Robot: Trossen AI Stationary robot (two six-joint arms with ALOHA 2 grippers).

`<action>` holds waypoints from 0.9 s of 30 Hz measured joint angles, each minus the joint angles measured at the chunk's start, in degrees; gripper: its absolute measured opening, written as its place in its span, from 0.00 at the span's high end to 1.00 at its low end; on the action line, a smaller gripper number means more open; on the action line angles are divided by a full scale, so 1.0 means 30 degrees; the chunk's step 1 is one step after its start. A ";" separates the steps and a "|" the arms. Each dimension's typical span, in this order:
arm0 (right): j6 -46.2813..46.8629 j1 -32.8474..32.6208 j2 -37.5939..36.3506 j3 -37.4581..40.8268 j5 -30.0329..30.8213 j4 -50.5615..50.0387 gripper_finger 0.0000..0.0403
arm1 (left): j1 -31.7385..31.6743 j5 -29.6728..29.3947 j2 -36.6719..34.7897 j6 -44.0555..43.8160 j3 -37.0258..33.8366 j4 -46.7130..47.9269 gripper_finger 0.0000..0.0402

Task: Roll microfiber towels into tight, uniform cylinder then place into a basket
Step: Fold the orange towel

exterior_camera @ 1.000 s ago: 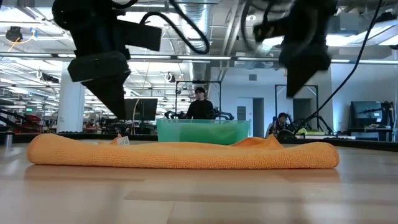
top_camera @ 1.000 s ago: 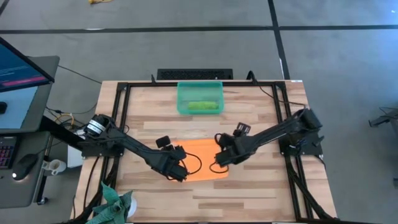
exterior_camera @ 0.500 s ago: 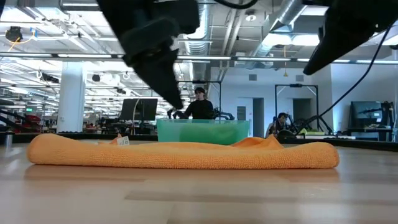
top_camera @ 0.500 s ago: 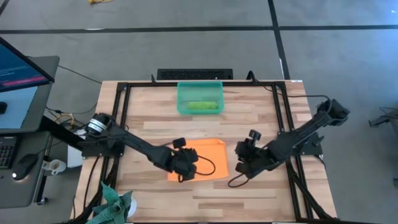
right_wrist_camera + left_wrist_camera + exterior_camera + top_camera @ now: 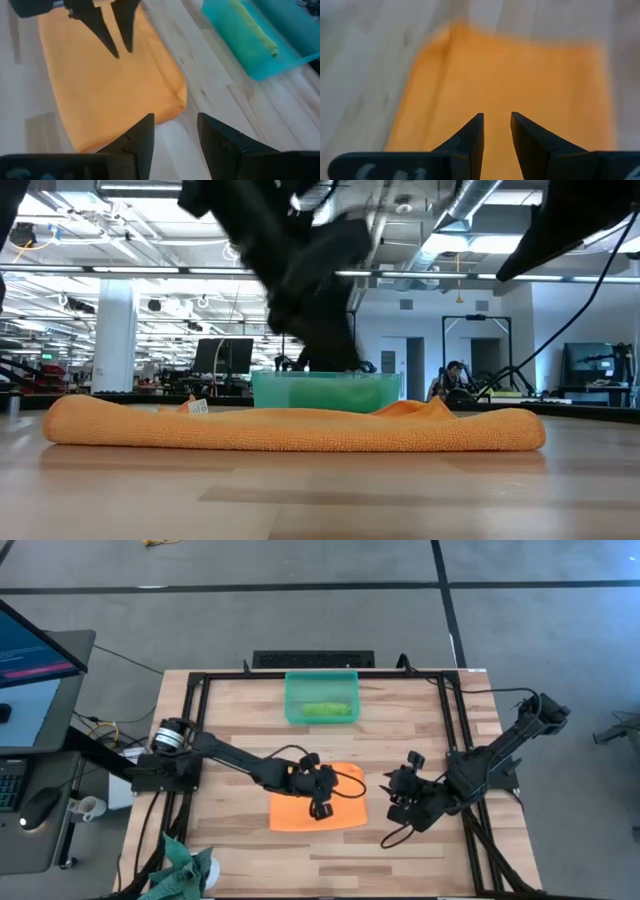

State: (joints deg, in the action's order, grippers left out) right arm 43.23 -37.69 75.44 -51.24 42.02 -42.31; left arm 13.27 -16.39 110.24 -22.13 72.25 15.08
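Note:
The orange towel (image 5: pixel 290 812) lies folded flat on the table's near middle; it also shows in the low view (image 5: pixel 290 430). My left gripper (image 5: pixel 322 806) hovers over its right half, fingers (image 5: pixel 496 117) slightly apart and pointing slantwise down, open and clear of the cloth. It shows in the right wrist view too (image 5: pixel 120 47). My right gripper (image 5: pixel 400 805) stands open (image 5: pixel 175 120) above bare wood, just right of the towel's right edge. The lime green towel (image 5: pixel 325 711) lies rolled inside the basket (image 5: pixel 295 690) at the far middle.
A dark teal-green cloth (image 5: pixel 185 870) lies bunched at the near left corner. Black frame rails (image 5: pixel 200 730) run along the table's left, right and far sides. Bare wood lies between the towel and the basket (image 5: pixel 280 55).
My left gripper has swept over the orange towel from its near left part toward the table's right, tipping less steeply. My right gripper has drawn back from the towel's right edge toward the table's right edge and tipped up. The towel has stayed as it lay.

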 joint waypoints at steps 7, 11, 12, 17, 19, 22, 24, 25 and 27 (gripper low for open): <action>-0.0077 0.0353 0.0096 0.0015 -0.0058 -0.0204 0.58 | -0.0084 0.1549 0.1134 0.0195 0.0104 0.0899 0.78; -0.0081 0.0917 0.0096 0.0015 -0.0102 -0.0161 0.58 | -0.0084 0.2022 0.1134 -0.0700 0.0114 0.2357 0.78; -0.0081 0.1056 0.0096 0.0015 -0.0104 -0.0165 0.58 | -0.0084 0.2022 0.1134 -0.0941 0.0114 0.2855 0.78; -0.0081 0.1654 0.0096 0.0015 -0.0137 -0.0163 0.58 | -0.0159 0.1158 0.1278 -0.0531 0.0156 0.5165 0.78; -0.0092 0.1850 0.0096 0.0015 -0.0135 -0.0161 0.58 | -0.0157 -0.0357 0.1331 0.0454 0.0158 0.5545 0.78; -0.0329 0.2108 0.0096 0.0015 -0.0153 -0.0132 0.58 | -0.0180 -0.2985 0.1639 0.1835 0.0148 0.5339 0.78; -0.0570 0.2259 0.0096 0.0015 -0.0153 -0.0077 0.58 | -0.0215 -0.5088 0.1803 0.2876 0.0107 0.5440 0.78; -0.0573 0.2328 0.0096 0.0015 -0.0161 -0.0084 0.58 | -0.0215 -0.6130 0.2007 0.3149 0.0107 0.5250 0.78; -0.0574 0.2447 0.0096 0.0015 -0.0165 -0.0040 0.58 | -0.0226 -0.7986 0.2139 0.3137 0.0071 0.5401 0.78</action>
State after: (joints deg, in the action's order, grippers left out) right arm 41.50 -30.35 75.72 -51.20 41.53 -42.43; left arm 12.59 -40.35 116.66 -12.72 72.47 31.28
